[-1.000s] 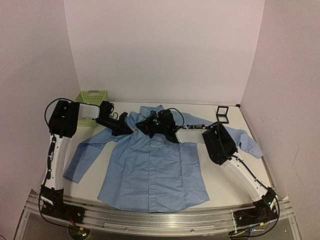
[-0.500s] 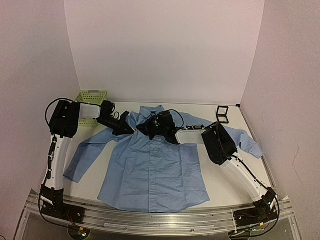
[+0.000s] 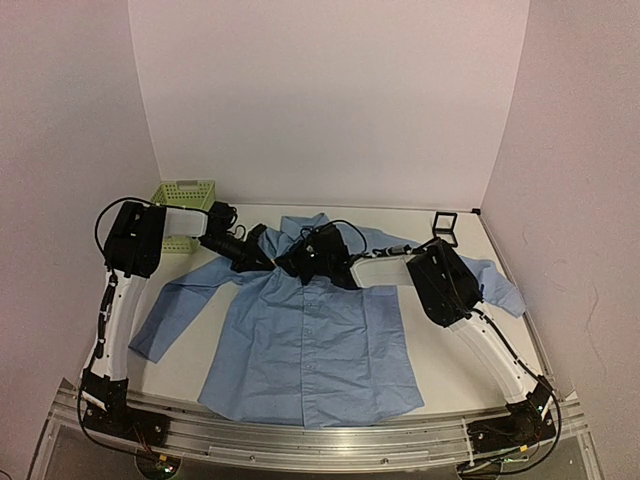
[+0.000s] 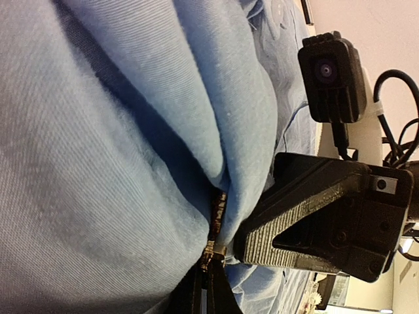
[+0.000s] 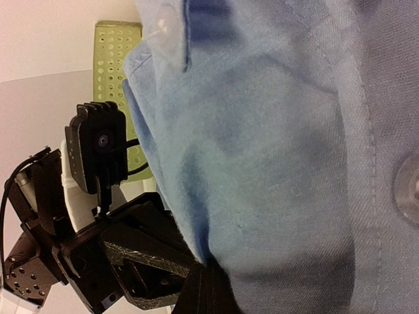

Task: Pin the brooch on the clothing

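Our left end effector [image 3: 270, 262] and right end effector [image 3: 287, 263] meet tip to tip, each barring the other's path ahead. Shirt [image 3: 310, 340] folds crowd both, and the basket [image 3: 183, 185] stands behind the left.

I've got the light blue shirt [image 5: 275, 163] filling nearly the whole picture, a folded edge running down the middle to where my right gripper [image 5: 206, 291] has its dark fingers pinched together on the cloth. The left gripper [image 5: 163, 268] sits just beside that fold at lower left, its camera [image 5: 98, 145] facing me. There's a clear button [image 5: 409, 190] at the right edge and the pale green basket [image 5: 116, 59] up top.
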Motion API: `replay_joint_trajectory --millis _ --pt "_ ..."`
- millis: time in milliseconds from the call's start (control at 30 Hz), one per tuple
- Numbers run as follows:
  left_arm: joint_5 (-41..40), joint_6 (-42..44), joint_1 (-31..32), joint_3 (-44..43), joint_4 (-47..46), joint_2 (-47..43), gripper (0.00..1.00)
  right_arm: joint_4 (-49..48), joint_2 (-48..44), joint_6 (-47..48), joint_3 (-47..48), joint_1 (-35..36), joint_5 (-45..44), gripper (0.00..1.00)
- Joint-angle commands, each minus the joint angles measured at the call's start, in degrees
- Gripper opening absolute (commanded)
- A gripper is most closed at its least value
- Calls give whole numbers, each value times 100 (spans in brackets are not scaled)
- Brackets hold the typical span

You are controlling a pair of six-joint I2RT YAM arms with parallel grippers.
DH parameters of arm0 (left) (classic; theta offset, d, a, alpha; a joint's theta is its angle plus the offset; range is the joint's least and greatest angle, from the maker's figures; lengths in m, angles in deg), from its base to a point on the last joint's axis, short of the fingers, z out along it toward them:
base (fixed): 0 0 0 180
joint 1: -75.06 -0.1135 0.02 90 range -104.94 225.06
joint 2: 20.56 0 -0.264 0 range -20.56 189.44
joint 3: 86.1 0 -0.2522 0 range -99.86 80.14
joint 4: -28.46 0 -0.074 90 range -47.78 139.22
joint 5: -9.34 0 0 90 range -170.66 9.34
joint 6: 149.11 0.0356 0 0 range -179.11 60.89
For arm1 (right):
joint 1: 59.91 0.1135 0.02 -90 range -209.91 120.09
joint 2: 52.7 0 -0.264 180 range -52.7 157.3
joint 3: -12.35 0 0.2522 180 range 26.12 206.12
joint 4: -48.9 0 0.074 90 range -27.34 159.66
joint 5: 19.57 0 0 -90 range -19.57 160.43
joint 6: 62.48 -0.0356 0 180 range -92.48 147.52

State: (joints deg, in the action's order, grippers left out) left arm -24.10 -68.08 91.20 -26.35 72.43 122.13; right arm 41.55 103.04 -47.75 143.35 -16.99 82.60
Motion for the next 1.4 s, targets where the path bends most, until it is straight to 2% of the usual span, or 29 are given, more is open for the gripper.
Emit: replay_joint_trajectory --millis 0,200,500,767,900,1000,1167,1367 --pt "152 183 74 -218 25 89 0 1240 -243 511 129 70 -439 0" --pt "124 584 75 -232 439 172 0 1651 -170 675 301 100 -552 0" --pt "87 953 41 -505 1099 230 1 1735 27 878 459 147 -844 0" --pt "16 1587 -108 -698 1749 39 13 1742 105 979 480 145 -1066 0" --pt "101 1632 -111 -840 1801 23 22 1744 171 1043 558 146 -1029 0" --pt "171 1659 -118 -944 1909 0 25 1751 176 1079 565 139 -997 0" --pt "94 1602 -209 -961 1948 -195 25 1734 230 1104 623 142 -842 0" --pt "-589 1073 -247 -843 1975 -301 13 1742 313 1298 913 145 -743 0"
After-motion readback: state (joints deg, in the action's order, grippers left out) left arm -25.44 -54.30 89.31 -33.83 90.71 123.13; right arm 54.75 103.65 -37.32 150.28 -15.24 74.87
